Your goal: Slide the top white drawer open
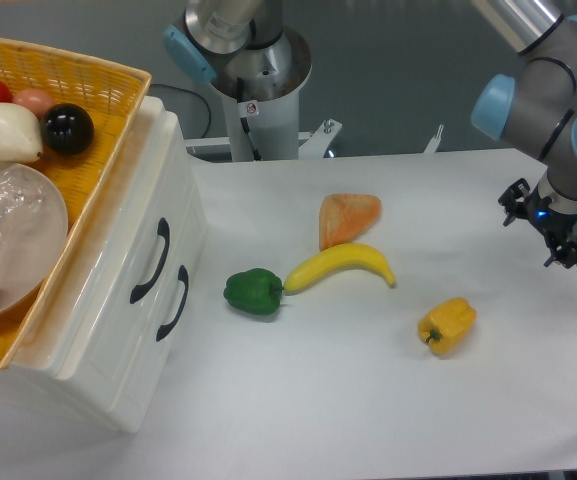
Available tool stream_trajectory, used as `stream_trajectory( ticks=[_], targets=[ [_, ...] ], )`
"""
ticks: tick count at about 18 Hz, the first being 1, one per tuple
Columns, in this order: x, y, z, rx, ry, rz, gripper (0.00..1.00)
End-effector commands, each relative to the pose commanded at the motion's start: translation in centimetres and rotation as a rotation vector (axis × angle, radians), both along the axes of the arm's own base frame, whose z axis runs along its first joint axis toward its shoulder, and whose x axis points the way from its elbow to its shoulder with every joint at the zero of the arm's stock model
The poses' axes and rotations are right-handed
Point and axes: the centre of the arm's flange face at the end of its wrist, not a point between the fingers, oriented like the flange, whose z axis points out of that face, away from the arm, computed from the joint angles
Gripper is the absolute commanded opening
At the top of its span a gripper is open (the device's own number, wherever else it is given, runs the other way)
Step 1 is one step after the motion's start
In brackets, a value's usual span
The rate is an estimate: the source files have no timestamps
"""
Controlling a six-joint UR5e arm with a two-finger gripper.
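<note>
Top white drawer (128, 235) sits shut in the white cabinet (98, 330) at the left end of the desk (368, 400), flush with the cabinet front and directly above the lower white drawer (158, 320). Its face is glossy plastic, so flat pressure on it would likely slip; the sensible hold is the curved black handle (150, 262) bowing out from the front, with a gap behind it for a finger to hook or for both fingers to close across the bar. The bar looks thin and stiff. The twin handle (173, 303) just below and to the right belongs to the lower drawer and is easy to confuse with it.

On the cabinet top rests a woven yellow basket (88, 90) holding round fruit and a beige bowl (13, 240). The cabinet itself looks light, so a pull that is not straight along the slide could drag or tip the whole unit; I would expect modest resistance from the drawer.

Pincer (536, 232) hangs at the far right, well apart from the cabinet, holding nothing, and its fingers look spread. Between it and the cabinet lie a green pepper (253, 292), a banana (340, 266), an orange wedge (347, 217) and a yellow pepper (447, 325). The approach has not begun.
</note>
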Motion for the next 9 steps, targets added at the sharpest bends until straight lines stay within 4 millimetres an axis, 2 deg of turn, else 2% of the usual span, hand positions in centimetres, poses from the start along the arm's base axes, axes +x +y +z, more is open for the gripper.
stream_trajectory(
  ticks=[4, 7, 9],
  targets=[
    [0.0, 0.1, 0.0, 0.0, 0.001, 0.021, 1.0],
    [0.6, 1.5, 0.2, 0.0, 0.007, 0.061, 1.0],
    [1.3, 3.1, 0.3, 0.001, 0.011, 0.076, 1.0]
  ],
)
